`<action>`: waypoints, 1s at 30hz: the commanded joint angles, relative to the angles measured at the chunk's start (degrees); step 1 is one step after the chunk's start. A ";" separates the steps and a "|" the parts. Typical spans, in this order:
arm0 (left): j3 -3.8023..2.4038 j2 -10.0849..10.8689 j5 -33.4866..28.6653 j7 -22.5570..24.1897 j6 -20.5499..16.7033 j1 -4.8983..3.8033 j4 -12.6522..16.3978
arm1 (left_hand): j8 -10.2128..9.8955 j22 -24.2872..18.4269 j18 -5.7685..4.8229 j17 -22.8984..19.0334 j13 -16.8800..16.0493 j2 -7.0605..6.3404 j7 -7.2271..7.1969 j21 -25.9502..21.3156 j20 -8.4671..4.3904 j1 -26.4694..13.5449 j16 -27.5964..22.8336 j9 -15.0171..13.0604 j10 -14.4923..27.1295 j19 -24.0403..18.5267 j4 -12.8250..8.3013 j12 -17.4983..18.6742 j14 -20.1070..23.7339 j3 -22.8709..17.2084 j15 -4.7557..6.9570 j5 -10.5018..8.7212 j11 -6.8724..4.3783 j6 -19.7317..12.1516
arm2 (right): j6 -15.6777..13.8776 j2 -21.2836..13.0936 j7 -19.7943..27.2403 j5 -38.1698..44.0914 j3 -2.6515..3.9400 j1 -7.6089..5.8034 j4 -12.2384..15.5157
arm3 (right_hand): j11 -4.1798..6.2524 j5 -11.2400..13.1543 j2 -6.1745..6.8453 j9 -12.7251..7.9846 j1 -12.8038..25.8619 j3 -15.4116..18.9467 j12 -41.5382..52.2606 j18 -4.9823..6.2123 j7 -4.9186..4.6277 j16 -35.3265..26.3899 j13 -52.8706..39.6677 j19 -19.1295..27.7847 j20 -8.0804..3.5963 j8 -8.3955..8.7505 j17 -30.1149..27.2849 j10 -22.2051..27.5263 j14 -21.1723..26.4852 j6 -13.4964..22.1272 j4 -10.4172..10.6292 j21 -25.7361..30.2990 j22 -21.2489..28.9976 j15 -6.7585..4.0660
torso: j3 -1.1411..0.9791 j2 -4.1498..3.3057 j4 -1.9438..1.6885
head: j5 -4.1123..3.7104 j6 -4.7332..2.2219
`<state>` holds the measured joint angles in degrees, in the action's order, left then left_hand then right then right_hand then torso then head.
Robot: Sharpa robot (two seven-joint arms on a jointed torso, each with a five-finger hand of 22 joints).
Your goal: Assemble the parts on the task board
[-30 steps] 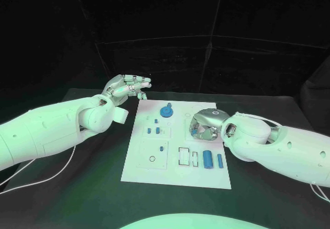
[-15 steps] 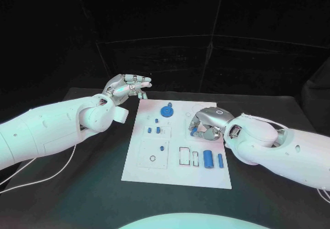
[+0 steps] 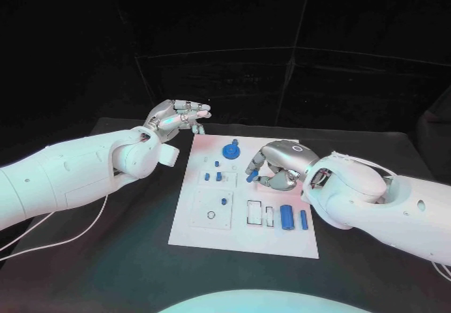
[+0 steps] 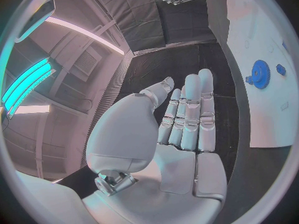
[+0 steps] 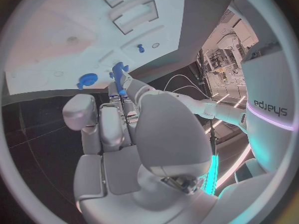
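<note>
- Two hands are in play over the task board (image 3: 246, 225), the white plate lying in the middle of the black table (image 3: 103, 261).
- My right hand (image 3: 276, 164) sits over the centre of the board in the head view and pinches a small blue part (image 3: 252, 175) at its fingertips; the right wrist view shows the same blue piece (image 5: 119, 74) between the fingers, pointing toward the board. I judge it is held this way so it can go down end-first into a seat on the board; which seat I cannot tell.
- My left hand (image 3: 174, 117) is raised at the upper left of the head view, just off the board's far left corner, holding nothing. The left wrist view shows its fingers (image 4: 187, 114) together and nearly straight. I judge it is parked there to keep the board clear for the right hand.
- Remaining parts on the board: a blue gear (image 3: 229, 152) in the upper middle, near the held part; four small blue pegs (image 3: 212, 175) to its lower left; two blue cylinders (image 3: 294, 218) lying side by side at lower right, beside rectangular slots (image 3: 253, 212).
- Relative to the right hand, the gear lies to its upper left and the cylinders lie below it, well apart.
</note>
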<state>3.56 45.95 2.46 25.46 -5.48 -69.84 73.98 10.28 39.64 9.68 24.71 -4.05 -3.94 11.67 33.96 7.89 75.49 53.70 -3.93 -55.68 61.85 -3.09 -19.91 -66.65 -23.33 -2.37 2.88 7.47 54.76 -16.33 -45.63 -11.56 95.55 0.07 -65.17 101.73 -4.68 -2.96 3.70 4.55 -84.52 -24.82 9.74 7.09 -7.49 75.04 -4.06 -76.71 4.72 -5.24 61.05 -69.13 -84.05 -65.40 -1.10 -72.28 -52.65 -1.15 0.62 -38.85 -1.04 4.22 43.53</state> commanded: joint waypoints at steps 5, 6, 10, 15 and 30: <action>-0.05 -0.18 -0.20 0.25 0.60 -0.11 0.03 | 0.30 -0.09 0.75 -0.08 0.01 -0.22 0.00 -0.20 0.28 -0.12 -0.11 -0.06 0.26 -0.04 -0.06 -0.34 0.35 0.21 -0.11 0.31 0.06 -0.26 | -0.02 6.41 3.51 0.65 -0.32 0.00 -2.39 | 1.04 -0.17 0.60 -0.11 -0.05 -0.56 -0.50 -0.54 -0.48 0.34 -0.01 -0.14 0.07 0.36 -0.15 -1.32 -1.40 0.28 -0.09 -0.22 0.05 -0.05 | -0.04 -0.06 0.14 | 0.92 0.49; -0.05 -0.21 -0.20 0.23 0.59 -0.11 0.00 | 0.30 -0.09 0.75 -0.08 0.01 -0.22 0.00 -0.20 0.28 -0.12 -0.11 -0.06 0.26 -0.04 -0.06 -0.34 0.35 0.21 -0.11 0.31 0.06 -0.26 | 0.19 7.31 3.83 0.90 -0.62 0.08 -2.86 | 1.02 -0.19 0.62 -0.13 -0.03 -0.68 -0.58 -0.54 -0.51 0.35 0.00 -0.13 0.08 0.41 -0.16 -1.29 -1.40 0.32 -0.16 -0.23 0.03 -0.04 | -0.05 -0.07 0.15 | 1.06 0.55; -0.05 -0.34 -0.20 0.22 0.69 -0.12 0.03 | 0.35 -0.10 0.75 -0.11 0.00 -0.26 0.00 -0.22 0.29 -0.19 -0.09 -0.06 0.29 -0.04 -0.03 -0.40 0.36 0.27 -0.12 0.31 0.06 -0.29 | 1.09 9.56 4.58 1.46 -1.51 0.60 -4.25 | 0.98 -0.25 0.58 -0.16 -0.03 -0.93 -0.70 -0.53 -0.55 0.34 0.00 -0.08 0.10 0.48 -0.22 -1.25 -1.39 0.36 -0.28 -0.22 0.08 -0.01 | 0.08 -0.01 -0.06 | 1.06 0.83; -0.05 -0.38 -0.21 0.30 0.79 -0.13 0.04 | 0.39 -0.12 0.74 -0.13 0.00 -0.25 0.00 -0.24 0.30 -0.27 -0.09 -0.06 0.31 -0.04 0.01 -0.45 0.37 0.31 -0.13 0.31 0.06 -0.31 | 3.15 11.89 5.28 2.31 -2.07 1.94 -5.88 | 0.83 -0.32 0.66 -0.24 0.19 -1.40 -1.05 -0.53 -0.70 0.35 0.04 0.00 0.17 0.72 -0.28 -1.02 -1.37 0.57 -0.52 -0.26 0.07 0.10 | 0.02 0.03 0.06 | 1.76 1.07; -0.05 -0.44 -0.21 0.38 0.94 -0.14 0.05 | 0.49 -0.16 0.74 -0.18 -0.01 -0.21 -0.01 -0.29 0.32 -0.44 -0.07 -0.06 0.34 -0.04 0.12 -0.57 0.38 0.40 -0.15 0.32 0.06 -0.34 | 5.33 14.84 5.98 3.85 -2.36 3.94 -8.03 | 0.74 -0.68 0.65 -0.29 0.39 -1.84 -1.28 -0.53 -0.78 0.38 0.04 0.06 0.25 0.86 -0.31 -0.96 -1.35 0.63 -0.70 -0.31 0.02 0.18 | -0.06 -0.04 0.10 | 2.32 1.39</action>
<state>3.56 45.58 2.45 25.43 -5.29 -69.87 73.98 10.65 39.52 9.68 24.60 -4.05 -3.94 11.67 33.96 7.89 75.49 53.70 -3.93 -55.68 61.85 -2.93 -20.20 -66.65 -23.17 -2.37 2.88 7.47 54.76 -12.16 -30.90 -6.49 98.36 -2.30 -61.20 93.68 -4.68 -3.37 4.16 4.31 -84.05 -26.32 8.52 7.10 -7.90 75.04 -3.97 -76.71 4.72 -4.63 60.79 -69.12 -84.05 -64.97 -1.82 -72.28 -52.63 -1.14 0.58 -38.85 -0.92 6.53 44.87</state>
